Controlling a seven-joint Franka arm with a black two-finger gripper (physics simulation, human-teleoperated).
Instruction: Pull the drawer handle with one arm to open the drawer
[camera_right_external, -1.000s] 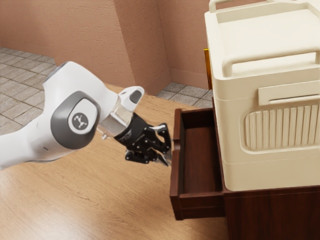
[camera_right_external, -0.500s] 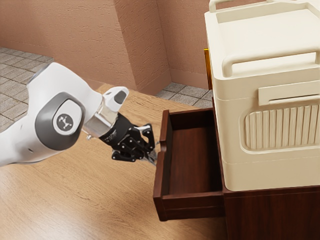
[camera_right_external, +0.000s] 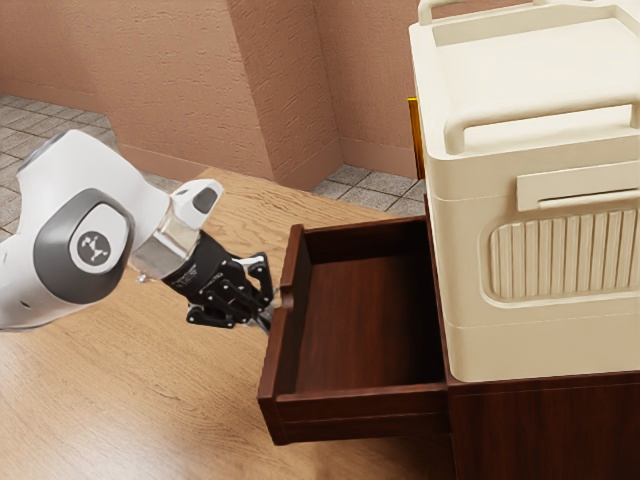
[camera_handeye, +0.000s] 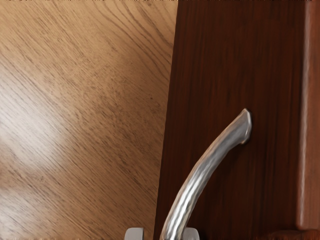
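From where I stand, the dark wooden drawer (camera_right_external: 350, 408) is open, drawn well out of the matching cabinet (camera_right_external: 545, 430) toward the exterior view's left. Its floor is in plain sight, with 4 walls around it, and the top edge of its front has a small notch.

The white arm (camera_right_external: 85, 250) comes in from the exterior view's left, and its black gripper (camera_right_external: 266, 316) is right at the drawer's front, clamped on the handle (camera_handeye: 205, 167), 1 finger on either side of it. The handle is a curved, shiny metal bar on the outer face of the drawer; in the wrist view 1 end of it meets the dark wood and the rest bends away from there to run in between the 2 fingertips.

On top of the cabinet sits a big cream case (camera_right_external: 480, 300) with rounded corners, a ribbed panel on its side and 2 raised rails up top. A thin yellow strip (camera_right_external: 416, 140) peeks out behind it. Pale wood grain runs across the worktop (camera_right_external: 150, 420), and beyond that there's a pinkish-brown textured wall (camera_right_external: 180, 80) above grey floor tiles (camera_right_external: 350, 185).
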